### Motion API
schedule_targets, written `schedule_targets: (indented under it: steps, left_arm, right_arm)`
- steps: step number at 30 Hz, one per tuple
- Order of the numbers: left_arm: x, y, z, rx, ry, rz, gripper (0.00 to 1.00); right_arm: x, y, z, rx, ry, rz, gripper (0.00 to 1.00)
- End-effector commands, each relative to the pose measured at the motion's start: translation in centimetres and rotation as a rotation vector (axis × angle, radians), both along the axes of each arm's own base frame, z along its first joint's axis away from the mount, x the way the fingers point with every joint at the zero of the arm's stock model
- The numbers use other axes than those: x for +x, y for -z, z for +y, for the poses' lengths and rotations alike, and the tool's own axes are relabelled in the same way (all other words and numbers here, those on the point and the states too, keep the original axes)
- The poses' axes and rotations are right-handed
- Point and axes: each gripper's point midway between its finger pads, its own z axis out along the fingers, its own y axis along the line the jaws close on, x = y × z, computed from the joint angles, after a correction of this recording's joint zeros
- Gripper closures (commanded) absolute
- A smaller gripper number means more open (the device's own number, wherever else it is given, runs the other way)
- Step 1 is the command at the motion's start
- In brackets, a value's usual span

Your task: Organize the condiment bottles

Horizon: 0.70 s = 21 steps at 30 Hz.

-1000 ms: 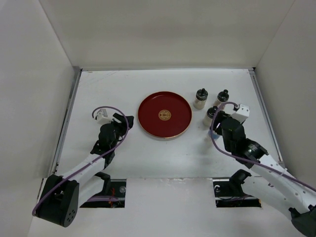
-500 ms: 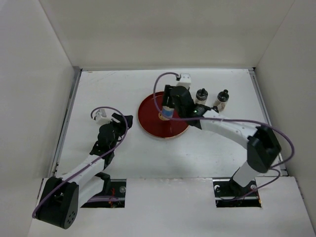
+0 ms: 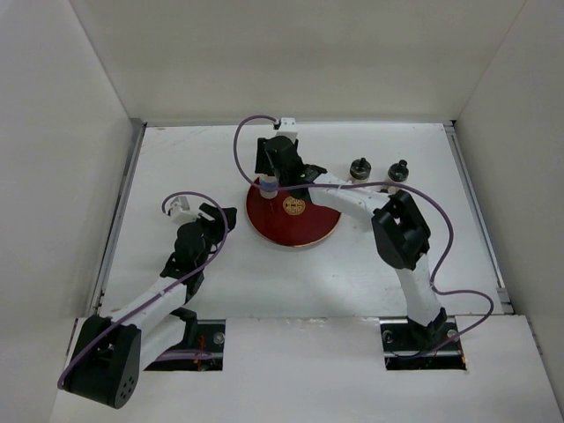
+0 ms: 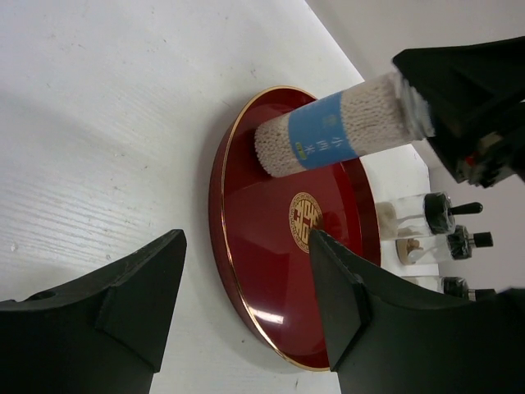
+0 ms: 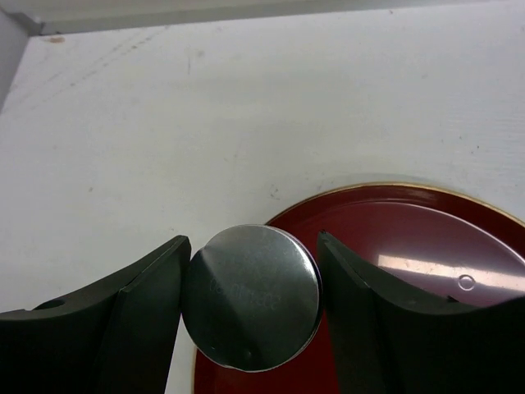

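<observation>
The right gripper (image 3: 268,181) holds a clear round bottle with a shiny silver lid (image 4: 328,135) tight between its jaws, over the edge of the red round tray (image 4: 246,283). The writing on the bottle's blue label is too small to read. The left gripper (image 4: 246,242) has its jaws apart and holds nothing. The bottle is up ahead of them.

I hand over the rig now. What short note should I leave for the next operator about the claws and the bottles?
Left claw: open, empty, low over the table left of the red tray.
Right claw: shut on the cylinder bottle, over the tray's left part; whether it touches, I cannot tell.
Three black-capped bottles: on the table right of the tray.
Done: none released in the tray.
Left: probably set the cylinder down, then bring the three.
</observation>
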Motion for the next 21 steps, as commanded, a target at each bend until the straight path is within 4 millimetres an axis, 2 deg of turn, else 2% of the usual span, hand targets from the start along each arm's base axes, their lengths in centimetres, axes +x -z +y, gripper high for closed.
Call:
schedule_targets:
  steps: [1,4,8,10,13,17,19,21]
  left_arm:
    - [0.3,-1.2,-0.2,-0.014,0.001,-0.047,0.40]
    - [0.3,-1.2,-0.2,-0.020,0.003,-0.047,0.40]
    - [0.3,-1.1,-0.2,-0.017,0.002,-0.043,0.40]
    - [0.3,-1.1,-0.2,-0.019,0.003,-0.043,0.40]
    - [0.2,-1.1,-0.5,-0.015,0.010,-0.043,0.40]
    - [0.2,-1.2,-0.4,-0.021,0.011,-0.047,0.40]
    - [0.2,-1.3,-0.4,-0.021,0.006,-0.050,0.40]
    - [0.2,-1.4,-0.4,-0.026,0.008,-0.052,0.40]
  right_arm:
    - [1.5,-5.9,0.7,0.110,0.026,-0.121,0.49]
    - [1.4,-4.7,0.6,0.089,0.031,-0.105,0.44]
    - [0.8,-4.4,0.4,0.081,0.030,-0.103,0.19]
    - [-0.1,-6.0,0.1,0.094,0.022,-0.118,0.08]
    - [-1.7,-9.4,-1.6,0.098,0.018,-0.172,0.03]
    - [-5.1,-13.0,-6.2,0.079,0.037,-0.244,0.03]
    - [-6.9,-12.7,-9.6,0.032,0.076,-0.249,0.05]
    - [-8.3,-11.1,-15.0,-0.034,0.179,-0.222,0.05]
